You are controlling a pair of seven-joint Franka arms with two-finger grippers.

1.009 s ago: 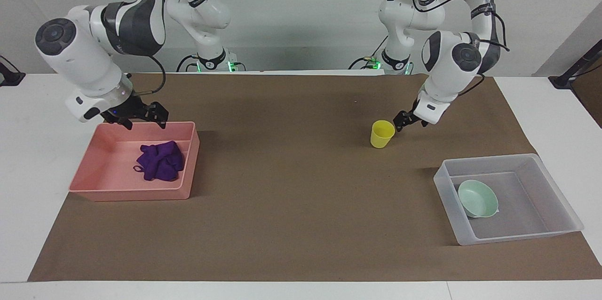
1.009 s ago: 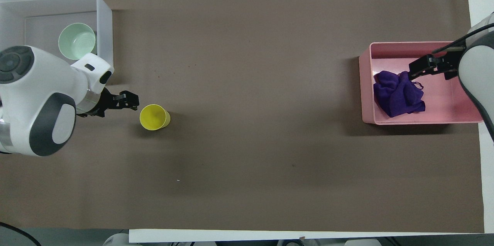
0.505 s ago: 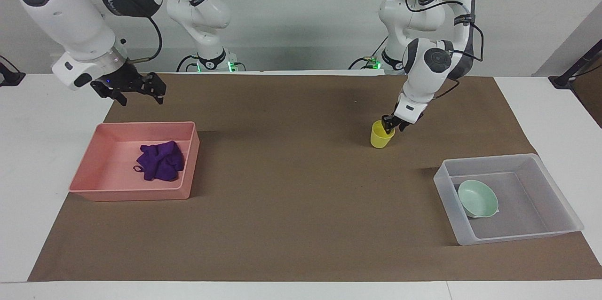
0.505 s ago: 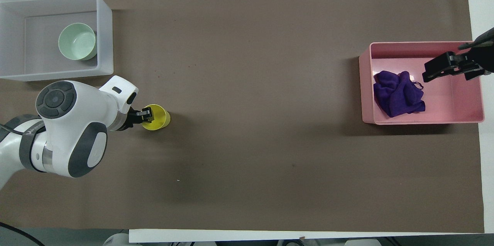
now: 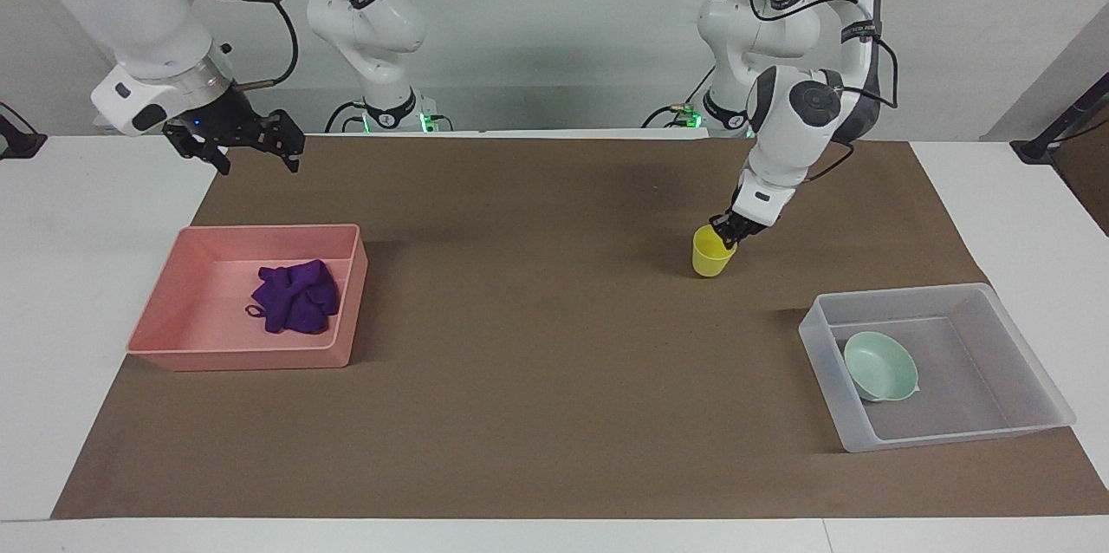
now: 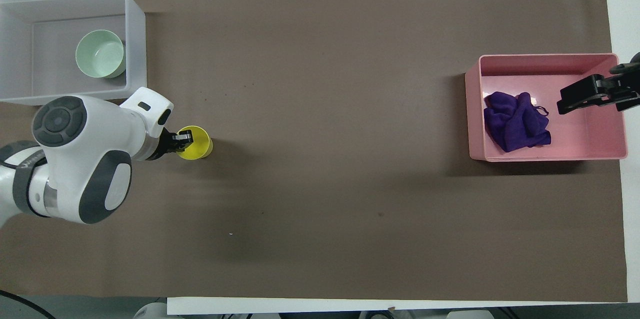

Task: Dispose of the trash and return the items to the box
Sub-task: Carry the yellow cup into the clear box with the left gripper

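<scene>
Cup (image 5: 712,252) sits right of centre in the facing view, on the brown mat (image 5: 537,380), up and left of the box (image 5: 1022,427). Left gripper (image 5: 726,231) is at the cup's rim, one finger seemingly inside and one outside; it looks pinched on the wall, though the contact is too small to confirm. Bowl (image 5: 880,367) already lies in the box, lower right of frame. Purple wad (image 5: 295,297) lies in the pink tray (image 5: 243,355), left of frame.

Step in hand, as I judge it: carry the cup to the box. Lift straight up, keep the cup level, clear the box wall and set it beside the bowl, not on it.

Right gripper (image 5: 236,142) hangs spread wide above the tray's upper edge, waiting. Overhead, the frame edge cuts it off, and the left arm's bulk covers mat near the cup.
</scene>
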